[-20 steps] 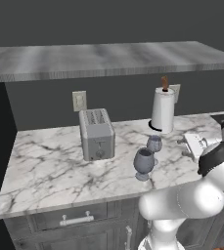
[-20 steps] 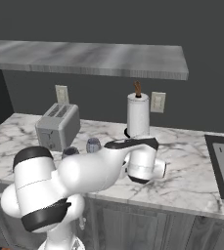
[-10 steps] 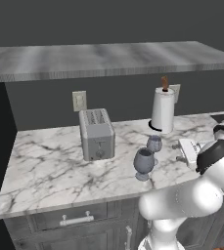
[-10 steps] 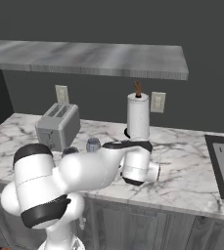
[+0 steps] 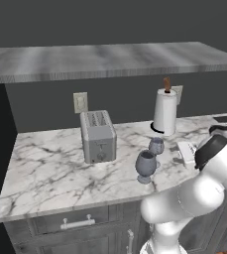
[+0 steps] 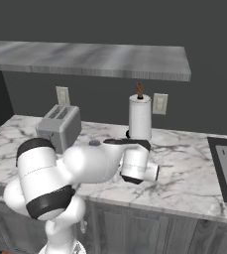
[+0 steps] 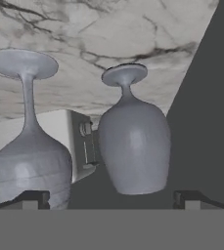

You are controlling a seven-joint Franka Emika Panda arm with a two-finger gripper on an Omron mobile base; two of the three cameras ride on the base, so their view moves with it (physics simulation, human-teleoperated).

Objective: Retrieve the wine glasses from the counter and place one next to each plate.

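The counter is a white marble top with grey veins, over dark grey cabinets with a silver handle, and a long grey wooden shelf hangs on the dark wall above it. The white arm rises from below and bends over the front edge of the counter, with its hand lying low and sideways near the two wine glasses. The gripper is spread wide and grasps nothing; in the hand view its two dark tips stand far apart, and the scene looks upside down there.

A boxy metal toaster stands at the left of the glasses. A white paper towel roll stands upright on a brown post behind them.

The nearer wine glass and the farther wine glass are smoky grey-blue, with rounded bowl, short stem and round foot. They stand upright on the counter, just beside each other, near its front edge.
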